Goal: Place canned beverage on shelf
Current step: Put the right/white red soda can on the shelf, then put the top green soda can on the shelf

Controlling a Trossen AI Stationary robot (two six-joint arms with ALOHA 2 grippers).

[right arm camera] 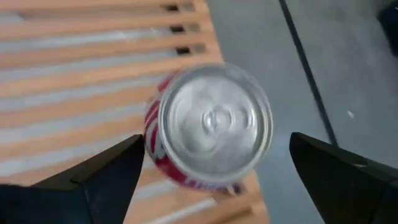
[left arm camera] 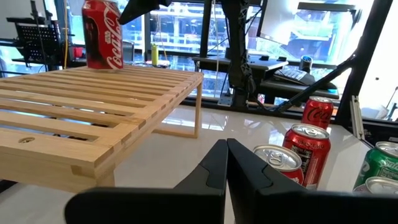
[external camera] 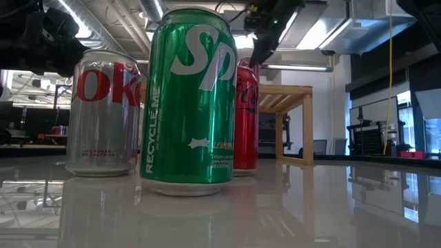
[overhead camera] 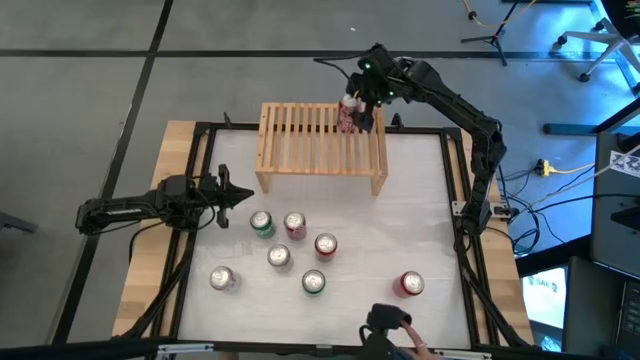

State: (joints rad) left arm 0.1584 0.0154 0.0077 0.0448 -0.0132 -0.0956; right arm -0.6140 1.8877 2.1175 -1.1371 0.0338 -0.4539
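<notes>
a green sprite can point(external camera: 189, 103) stands closest on the glossy worktop point(external camera: 310, 207). a silver diet coke can point(external camera: 103, 114) stands just beside it, a red can point(external camera: 246, 117) behind it, and the wooden shelf point(external camera: 293, 120) farther back, with a dark arm point(external camera: 269, 24) above it.

My right arm is stretched out far, its tool point(overhead camera: 352, 108) pointing down at a slant, fingers point(right arm camera: 106, 171) spread wide. My left arm is folded low; its tool point(overhead camera: 238, 194) has fingers pressed together.

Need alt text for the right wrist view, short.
Looking down on a red can standing on the slatted wooden shelf near its far corner, with the right gripper open, one dark finger on each side and clear of it. Grey floor lies beyond the shelf's edge.
</notes>
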